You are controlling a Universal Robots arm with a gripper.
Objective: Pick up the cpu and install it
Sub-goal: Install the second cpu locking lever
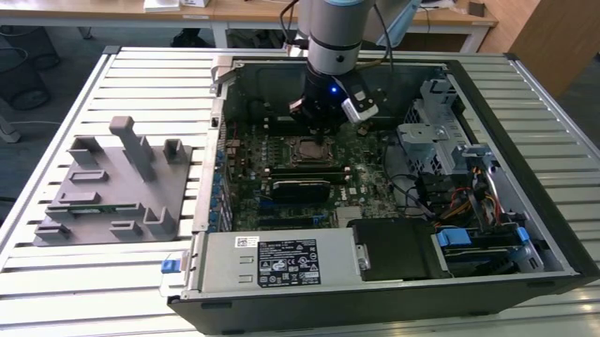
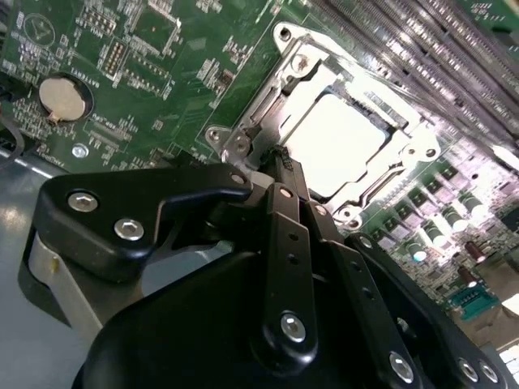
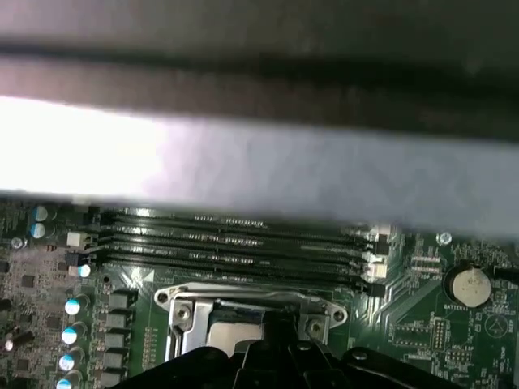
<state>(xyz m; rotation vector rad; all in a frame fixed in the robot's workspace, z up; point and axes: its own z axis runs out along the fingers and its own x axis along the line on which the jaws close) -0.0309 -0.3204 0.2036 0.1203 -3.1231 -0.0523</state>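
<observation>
Second wrist view showed the gripper (image 2: 285, 160) with fingers pressed together, empty, tips just beside the socket frame (image 2: 243, 138). The cpu (image 2: 340, 142) (silvery top) lay seated in the socket.

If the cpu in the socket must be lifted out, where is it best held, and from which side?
Likely by two opposite edges of the cpu, coming straight down from above: it lies flat and recessed inside the metal socket frame, so no sideways approach seems open.
</observation>
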